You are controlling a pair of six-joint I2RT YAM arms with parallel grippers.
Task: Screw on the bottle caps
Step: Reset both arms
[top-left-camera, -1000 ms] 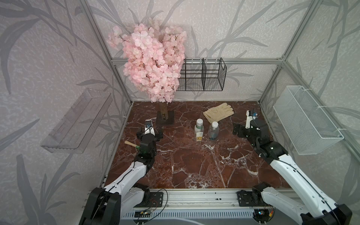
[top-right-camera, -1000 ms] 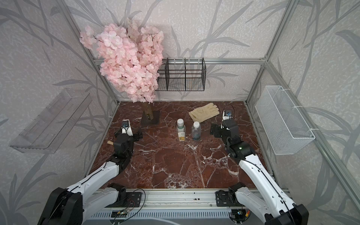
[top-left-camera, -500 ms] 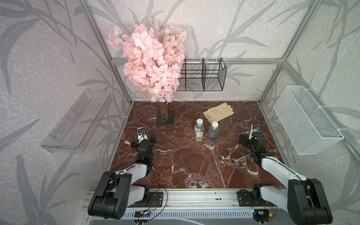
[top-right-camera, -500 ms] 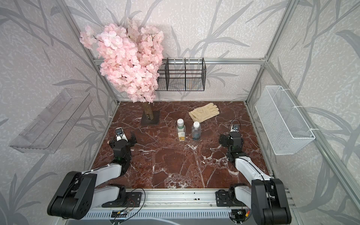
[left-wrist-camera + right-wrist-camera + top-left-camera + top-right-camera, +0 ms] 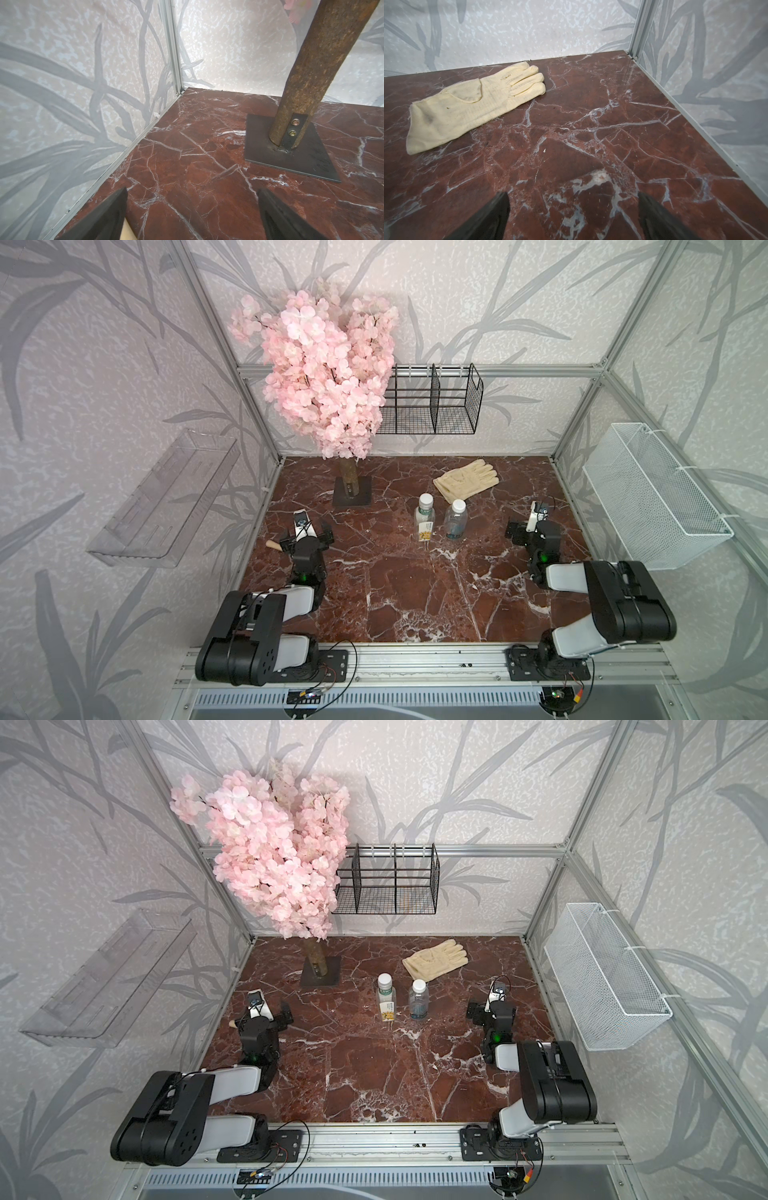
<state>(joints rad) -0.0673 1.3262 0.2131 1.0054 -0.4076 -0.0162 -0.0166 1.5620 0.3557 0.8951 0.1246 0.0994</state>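
2 bottles (image 5: pixel 424 519) upright, long axis vert., caps (image 5: pixel 425 500) on top

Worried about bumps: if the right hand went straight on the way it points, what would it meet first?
Likely the tabletop: only tabletop lies ahead of the open right hand; the glove lies off to one side.

Leaf-patterned grey walls (image 5: pixel 498 302) enclose a red marble floor (image 5: pixel 415 593).
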